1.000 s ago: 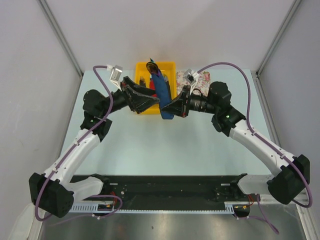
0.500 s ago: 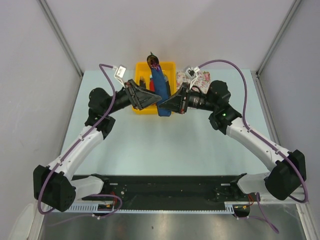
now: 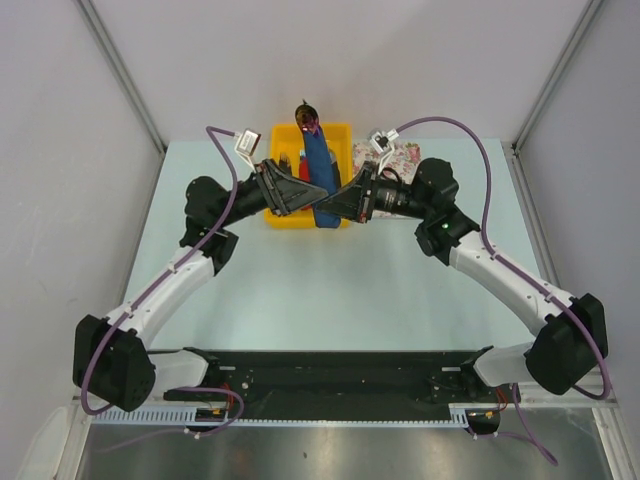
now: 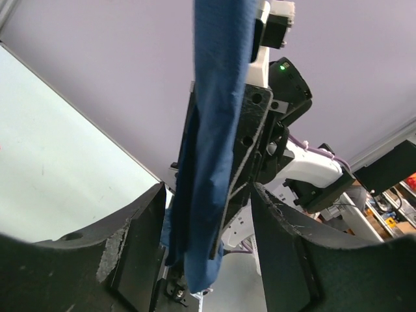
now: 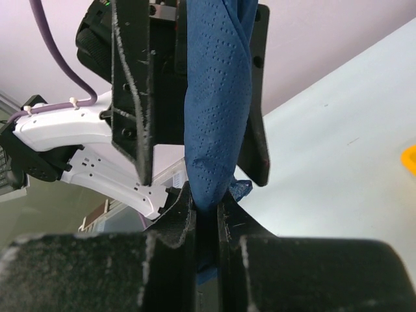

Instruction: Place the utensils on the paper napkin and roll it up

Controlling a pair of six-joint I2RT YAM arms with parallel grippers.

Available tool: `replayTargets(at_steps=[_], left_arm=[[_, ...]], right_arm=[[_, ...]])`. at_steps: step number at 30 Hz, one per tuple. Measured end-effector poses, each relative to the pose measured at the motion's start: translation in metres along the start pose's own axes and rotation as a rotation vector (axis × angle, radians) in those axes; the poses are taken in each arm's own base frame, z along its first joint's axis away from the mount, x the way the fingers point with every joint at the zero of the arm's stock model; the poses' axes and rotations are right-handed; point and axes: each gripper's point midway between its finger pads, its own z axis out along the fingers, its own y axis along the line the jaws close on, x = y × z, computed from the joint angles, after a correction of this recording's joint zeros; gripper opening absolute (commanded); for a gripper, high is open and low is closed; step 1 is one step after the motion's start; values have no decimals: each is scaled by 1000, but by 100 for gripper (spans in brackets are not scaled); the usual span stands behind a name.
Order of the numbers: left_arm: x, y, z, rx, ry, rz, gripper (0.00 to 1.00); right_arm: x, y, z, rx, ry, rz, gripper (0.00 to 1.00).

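The navy paper napkin (image 3: 322,172) is rolled into a long bundle and held over the yellow bin (image 3: 283,132). A dark utensil end with a red glint (image 3: 306,116) sticks out of its far end; the rest of the utensils is hidden inside. My right gripper (image 3: 330,208) is shut on the roll's near end, and the pinch shows in the right wrist view (image 5: 207,201) under the napkin roll (image 5: 214,110). My left gripper (image 3: 316,190) is open, its fingers (image 4: 140,247) wide apart on either side of the napkin roll (image 4: 214,130) without pressing on it.
The yellow bin at the back middle holds dark and red bundles (image 3: 300,168). The white-and-pink floral mat (image 3: 405,158) lies to its right, partly under the right arm. The pale table ends at grey walls on three sides.
Both arms have moved only slightly, the right one carrying the roll with it. The roll now sits slightly farther back over the bin.
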Motion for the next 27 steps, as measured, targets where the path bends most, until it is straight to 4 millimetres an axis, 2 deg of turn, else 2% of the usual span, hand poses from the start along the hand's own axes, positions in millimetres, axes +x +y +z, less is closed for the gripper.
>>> replayTargets(at_steps=[1, 4, 7, 9, 10, 12, 13, 14, 15, 18, 19, 20, 22, 23, 25, 26, 27], left_arm=[[0, -1, 0, 4, 1, 0, 60], [1, -3, 1, 14, 0, -3, 49], [1, 0, 2, 10, -5, -10, 43], [1, 4, 3, 4, -7, -20, 35], [0, 5, 4, 0, -10, -24, 26], [0, 9, 5, -5, -13, -34, 17], [0, 10, 6, -3, -15, -33, 7], [-1, 9, 6, 0, -18, -30, 3], [-1, 9, 6, 4, -19, -23, 0], [-2, 9, 7, 13, -19, -16, 0], [-2, 9, 7, 15, -19, -14, 0], [-1, 10, 8, 16, -18, -13, 0], [-2, 11, 8, 14, -17, -5, 0], [-1, 14, 8, 5, -15, -6, 0], [-3, 24, 9, -36, -3, -9, 0], [-3, 29, 10, -54, 5, -5, 0], [-4, 37, 12, -82, 17, -2, 0]], right_arm=[[0, -1, 0, 2, -1, 4, 0], [-3, -6, 0, 11, -8, 14, 0], [-4, -10, 0, 15, -12, 19, 0], [-5, -10, 0, 14, -15, 16, 0], [-5, -10, 0, 14, -16, 16, 0], [-6, -10, 0, 13, -18, 15, 0], [-6, -11, -1, 15, -18, 18, 0], [-6, -11, 0, 16, -17, 20, 0], [-5, -12, 0, 14, -15, 24, 0], [-5, -12, 0, 14, -13, 29, 2], [-5, -12, -1, 14, -13, 29, 7], [-5, -12, -1, 14, -13, 28, 21], [-5, -14, -1, 18, -11, 24, 40], [-5, -16, -2, 24, -11, 15, 59], [-5, -19, -4, 30, -2, -4, 78], [-7, -21, -5, 38, -3, -4, 94], [-9, -24, -8, 52, -3, -12, 100]])
